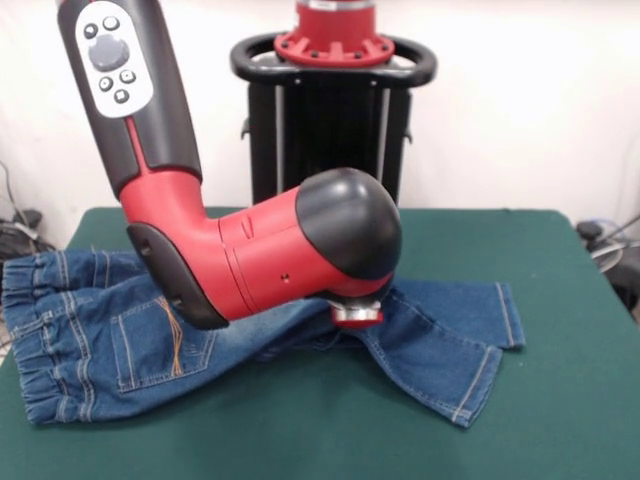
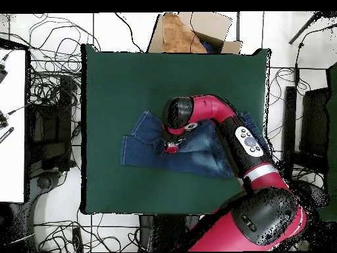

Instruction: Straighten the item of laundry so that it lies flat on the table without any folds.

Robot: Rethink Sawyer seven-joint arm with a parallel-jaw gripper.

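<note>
Front view shows the jeans (image 1: 150,330) spread across the green worktop (image 1: 560,400), legs crossed beneath the hand (image 1: 357,316); its grip cannot be told. Soft, limp denim: best taken at a leg hem

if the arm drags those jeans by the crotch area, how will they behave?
Probably floppy: the jeans already lie in soft folds, legs splayed and overlapping. Likely they bunch rather than slide whole, since the felt-like table looks grippy. The end effector is near the knees, so a drag may pull the legs unevenly.
</note>
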